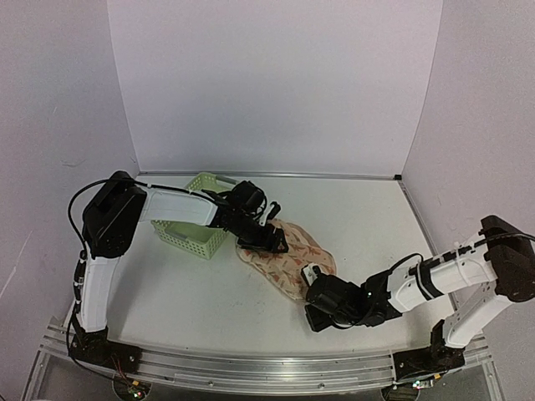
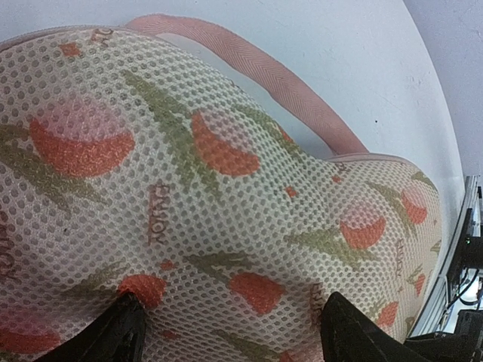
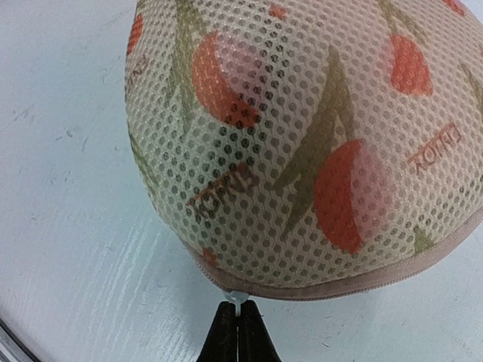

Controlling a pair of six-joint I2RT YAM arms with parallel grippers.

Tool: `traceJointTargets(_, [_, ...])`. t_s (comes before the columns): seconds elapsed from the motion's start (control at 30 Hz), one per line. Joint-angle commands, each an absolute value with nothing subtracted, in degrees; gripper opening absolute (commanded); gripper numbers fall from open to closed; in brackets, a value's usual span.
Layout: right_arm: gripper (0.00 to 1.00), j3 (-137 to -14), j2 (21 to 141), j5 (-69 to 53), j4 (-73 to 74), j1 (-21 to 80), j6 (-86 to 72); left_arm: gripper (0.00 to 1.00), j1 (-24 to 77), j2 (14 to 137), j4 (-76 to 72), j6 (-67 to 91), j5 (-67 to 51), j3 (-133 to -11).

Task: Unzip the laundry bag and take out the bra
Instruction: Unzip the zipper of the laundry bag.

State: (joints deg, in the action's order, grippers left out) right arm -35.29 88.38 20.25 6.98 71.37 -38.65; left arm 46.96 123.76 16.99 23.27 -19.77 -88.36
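The laundry bag (image 1: pixel 288 261) is a cream mesh pouch with an orange and green print, lying mid-table. My left gripper (image 1: pixel 269 241) is at its far left end. In the left wrist view (image 2: pixel 238 335) the fingers (image 2: pixel 121 332) stand wide apart, with the mesh (image 2: pixel 226 188) bulging between them. My right gripper (image 1: pixel 313 280) is at the bag's near end. In the right wrist view (image 3: pixel 238 317) it is shut on the small white zipper pull (image 3: pixel 240 298), at the pink zip trim (image 3: pixel 362 283) of the bag (image 3: pixel 317 151). The bra is hidden; the zip looks closed.
A light-green lattice basket (image 1: pixel 188 234) stands just left of the bag, under my left forearm. A pink fabric loop (image 2: pixel 264 75) lies along the bag's far edge. White walls enclose the back and sides. An aluminium rail (image 1: pixel 251 368) runs along the near edge.
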Motion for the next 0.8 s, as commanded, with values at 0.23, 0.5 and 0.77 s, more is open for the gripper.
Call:
traceJointTargets(0.23, [0.00, -37.5, 88.0, 8.5, 5.2, 70.0, -32.0, 0.83, 47.6, 120.9, 21.0, 19.6, -21.6, -89.8])
traceJointTargets(0.5, [0.00, -39.0, 90.6, 8.4, 2.5, 70.0, -35.4, 0.88, 43.0, 112.4, 21.1, 26.1, -23.3, -89.8])
traceJointTargets(0.77, [0.00, -41.7, 93.0, 11.4, 2.0, 70.0, -40.4, 0.91, 42.7, 100.5, 20.4, 34.4, -23.2, -82.4])
